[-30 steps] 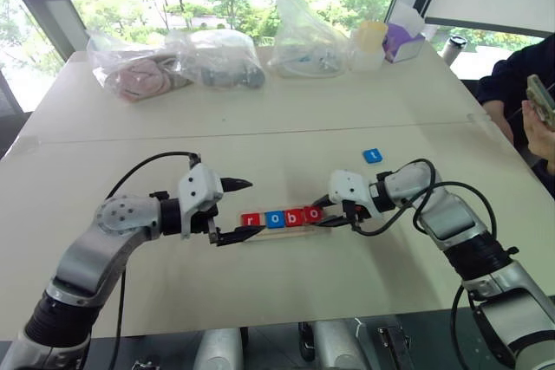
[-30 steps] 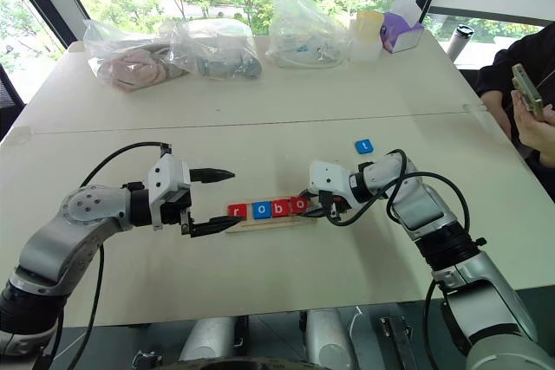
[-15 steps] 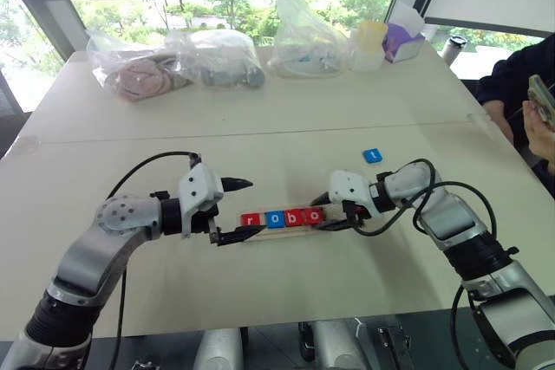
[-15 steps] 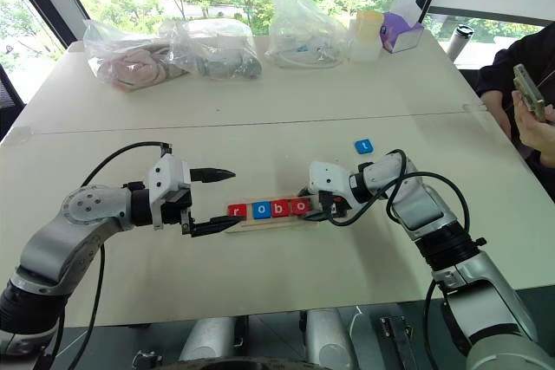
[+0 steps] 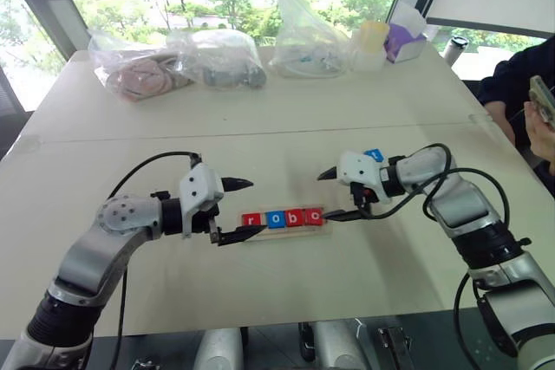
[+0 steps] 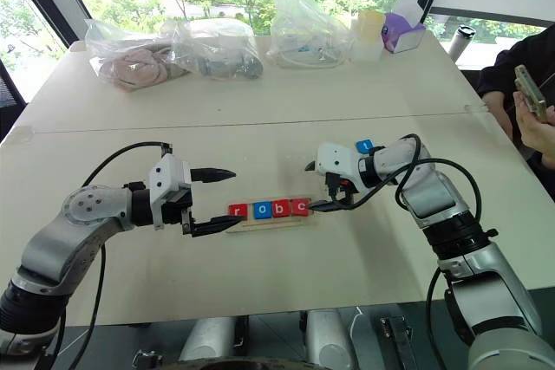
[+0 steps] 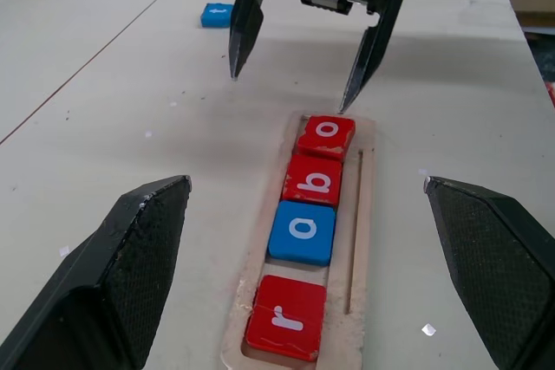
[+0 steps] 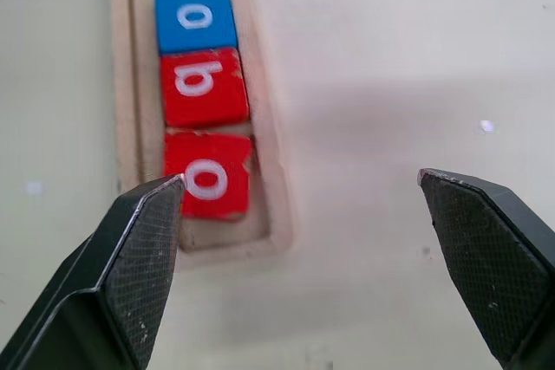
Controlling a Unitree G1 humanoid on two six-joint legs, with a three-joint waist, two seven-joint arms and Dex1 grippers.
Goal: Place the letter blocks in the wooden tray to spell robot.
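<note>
- Wooden tray (image 7: pixel 362 214) on the table (image 5: pixel 286 119), between the two grippers; four letter blocks seated in a row: red r (image 7: pixel 284 317), blue o (image 7: pixel 302 231), red b (image 7: pixel 315 179), red o (image 7: pixel 327 136)
- Last slot, past the red o, looks cramped; possibly too little room for a fifth block, with risk of it riding up on the rim
- Blue t block (image 7: pixel 217 14) loose on the table, beyond the right gripper and apart from the tray
- Right gripper (image 5: pixel 335 194) released, fingers spread wide, empty, poised just off the tray's open end
- Left gripper (image 5: pixel 236 210) likewise spread and empty, at the r end of the tray
- Likely hazards: lower right finger (image 5: pixel 340 214) close to the tray end, liable to nudge tray or red o; t block flat and thin, prone to slipping from the pinch or landing turned
</note>
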